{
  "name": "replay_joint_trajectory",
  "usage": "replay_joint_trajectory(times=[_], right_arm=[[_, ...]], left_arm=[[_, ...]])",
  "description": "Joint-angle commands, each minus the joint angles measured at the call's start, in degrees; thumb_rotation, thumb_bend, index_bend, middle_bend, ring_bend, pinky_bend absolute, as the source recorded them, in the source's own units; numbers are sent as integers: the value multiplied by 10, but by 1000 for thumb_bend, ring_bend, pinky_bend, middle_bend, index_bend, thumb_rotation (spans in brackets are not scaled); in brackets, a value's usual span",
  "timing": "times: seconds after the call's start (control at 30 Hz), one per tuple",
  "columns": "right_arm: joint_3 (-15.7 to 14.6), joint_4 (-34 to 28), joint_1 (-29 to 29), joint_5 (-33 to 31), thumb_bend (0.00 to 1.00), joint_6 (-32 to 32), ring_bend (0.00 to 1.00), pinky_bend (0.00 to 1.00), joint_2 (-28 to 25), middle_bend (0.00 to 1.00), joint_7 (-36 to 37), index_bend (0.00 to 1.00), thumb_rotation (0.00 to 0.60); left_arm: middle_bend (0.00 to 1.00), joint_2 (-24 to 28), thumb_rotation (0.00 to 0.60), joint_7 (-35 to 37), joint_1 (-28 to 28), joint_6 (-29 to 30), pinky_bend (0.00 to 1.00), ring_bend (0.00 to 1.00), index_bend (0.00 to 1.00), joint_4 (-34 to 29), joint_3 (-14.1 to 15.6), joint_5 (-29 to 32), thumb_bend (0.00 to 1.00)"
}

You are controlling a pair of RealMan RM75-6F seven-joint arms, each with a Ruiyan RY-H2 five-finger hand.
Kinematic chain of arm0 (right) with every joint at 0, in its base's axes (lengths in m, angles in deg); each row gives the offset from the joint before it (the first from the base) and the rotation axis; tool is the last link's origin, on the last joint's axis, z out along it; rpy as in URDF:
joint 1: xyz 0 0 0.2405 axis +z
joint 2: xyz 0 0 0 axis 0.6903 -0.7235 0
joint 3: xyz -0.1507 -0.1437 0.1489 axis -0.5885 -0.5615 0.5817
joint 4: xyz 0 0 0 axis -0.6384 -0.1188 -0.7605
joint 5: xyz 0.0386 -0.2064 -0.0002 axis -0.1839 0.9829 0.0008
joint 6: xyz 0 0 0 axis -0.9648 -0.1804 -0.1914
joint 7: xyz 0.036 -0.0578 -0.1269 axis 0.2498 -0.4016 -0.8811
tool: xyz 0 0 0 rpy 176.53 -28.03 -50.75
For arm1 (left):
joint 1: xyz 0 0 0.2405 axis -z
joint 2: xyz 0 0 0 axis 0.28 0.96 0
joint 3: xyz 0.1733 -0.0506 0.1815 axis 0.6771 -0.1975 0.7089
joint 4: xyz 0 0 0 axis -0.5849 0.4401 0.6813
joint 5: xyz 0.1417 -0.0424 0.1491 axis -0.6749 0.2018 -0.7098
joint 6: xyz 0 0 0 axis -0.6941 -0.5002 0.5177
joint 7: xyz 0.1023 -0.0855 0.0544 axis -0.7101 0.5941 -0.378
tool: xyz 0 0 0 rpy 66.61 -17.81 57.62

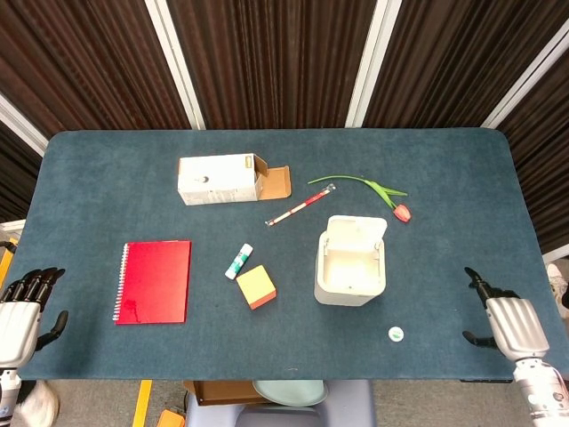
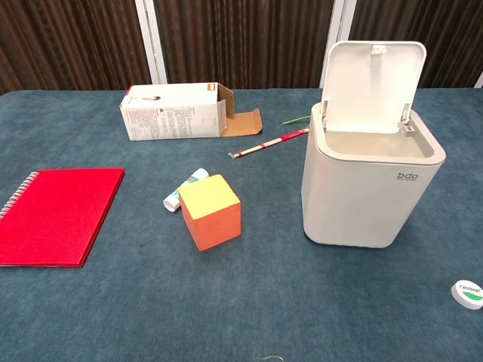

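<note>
Small round white-green cap (image 1: 396, 334) lies flat beside the open white bin (image 1: 350, 264).

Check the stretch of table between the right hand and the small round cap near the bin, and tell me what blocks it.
Nothing visible does. The right hand hangs at the table's right edge, and only bare blue cloth lies between it and the small round cap. The white bin stands farther back, off that line.

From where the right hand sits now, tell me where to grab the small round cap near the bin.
Pinch the round cap across its rim, coming straight down from above. It lies flat and low on the table, so it offers no side wall. The right hand, the nearer one, should probably take it.
</note>
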Motion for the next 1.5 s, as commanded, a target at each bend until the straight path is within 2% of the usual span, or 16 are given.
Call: replay_joint_trajectory(times=[0.03,0.1,0.17,0.23,0.5,0.87,1.5], right_arm=[[-10,47,8,46,65,6,779,796,23,662,26,427,600],[-11,74,15,69,211,8,848,860,36,737,44,505,600],[-14,90,20,76,301,1,879,886,45,773,48,546,600],[-20,91,31,75,334,-26,893,898,46,789,45,561,600],[-19,69,78,30,340,-131,902,906,46,801,23,536,600],[-23,97,125,19,341,-209,902,905,91,801,52,484,600],[-45,113,150,35,341,-232,903,906,120,803,69,510,600]], left_arm=[[178,0,600,2,0,-6,234,147,172,-1,-1,8,386],[179,1,600,1,1,-9,234,147,173,-2,-2,14,386],[180,2,600,2,0,-9,234,147,175,-5,-3,15,386],[181,4,600,5,-1,-6,234,147,175,-6,-1,11,387],[182,7,600,12,-1,-4,234,147,175,-8,2,3,387],[185,11,600,25,-1,-8,235,147,177,-8,0,9,387],[187,14,600,36,-1,-12,234,149,178,-8,0,13,389]])
